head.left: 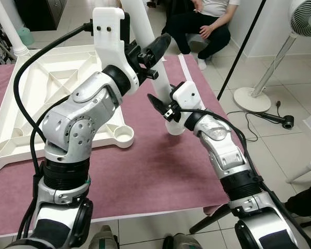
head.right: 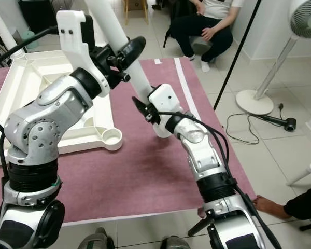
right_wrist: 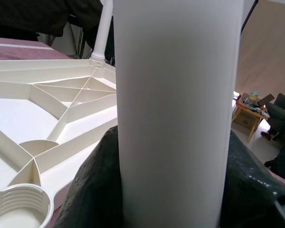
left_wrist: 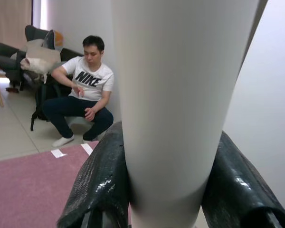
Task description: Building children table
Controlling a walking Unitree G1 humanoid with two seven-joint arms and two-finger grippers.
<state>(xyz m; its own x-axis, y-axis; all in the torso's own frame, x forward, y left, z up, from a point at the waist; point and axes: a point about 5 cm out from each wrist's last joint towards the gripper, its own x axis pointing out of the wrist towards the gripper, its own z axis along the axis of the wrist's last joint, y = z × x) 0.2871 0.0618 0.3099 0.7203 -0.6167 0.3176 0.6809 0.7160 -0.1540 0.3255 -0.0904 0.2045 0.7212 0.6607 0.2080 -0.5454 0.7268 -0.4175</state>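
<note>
A white table top (head.left: pixel 52 88) lies upside down on a purple mat (head.left: pixel 160 171), with its ribs facing up and a round screw hole (head.left: pixel 123 136) at the near corner. Its far left side runs out of the picture. The left gripper (head.left: pixel 154 52) is held up high and pinches a long white table leg (head.left: pixel 154 57), one black finger (left_wrist: pixel 102 183) pressed on each side (the leg's top is cut off by the picture edge). Lower down, the right gripper (head.left: pixel 166 106) squeezes the same leg near its bottom end, which is well to the right of the corner hole. You cannot tell if the end touches the mat. Farther right, a person (head.left: pixel 202 26) sits on a low seat by the wall, partly cut off, near a white fan (head.left: pixel 287 46).
</note>
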